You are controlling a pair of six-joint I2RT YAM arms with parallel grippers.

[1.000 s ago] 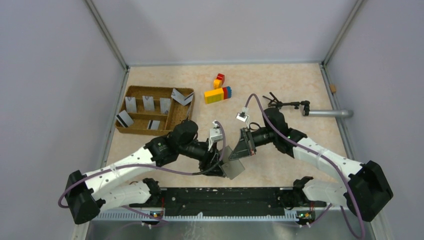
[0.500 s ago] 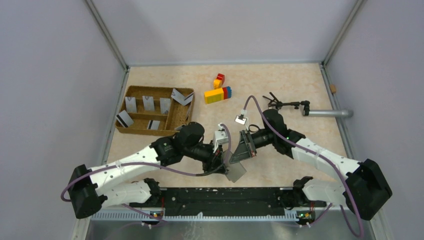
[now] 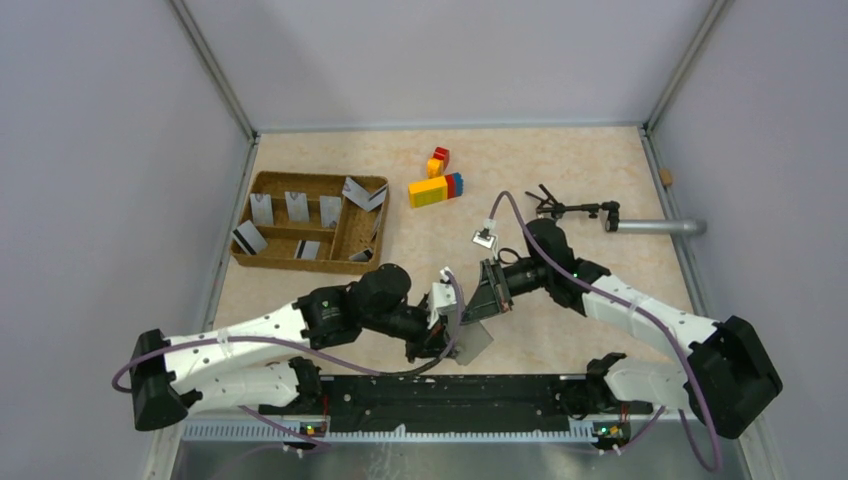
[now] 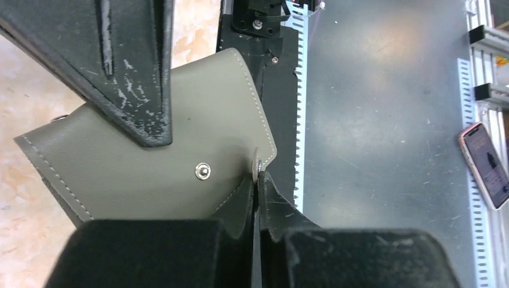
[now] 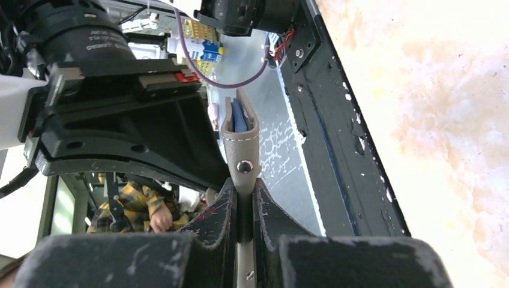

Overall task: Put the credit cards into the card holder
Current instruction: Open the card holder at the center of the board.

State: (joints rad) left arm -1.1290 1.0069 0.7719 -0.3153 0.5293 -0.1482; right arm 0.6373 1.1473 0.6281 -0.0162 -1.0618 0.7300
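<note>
Grey card holder (image 3: 470, 342) tilted (stud (image 4: 203, 171) showing), slanting toward near rail (image 3: 440, 392), left gripper (image 4: 258, 180), right gripper (image 5: 245, 186) pinching it

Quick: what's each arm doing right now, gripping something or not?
Left end effector: closed, pinching the edge of the wallet.
Right end effector: closed, pinching the same wallet.

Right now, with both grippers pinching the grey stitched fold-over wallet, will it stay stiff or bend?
Probably bends: the grey stitched wallet flap curves near the left gripper. Probably light: it looks thin edge-on. Smooth skin may slip.
</note>
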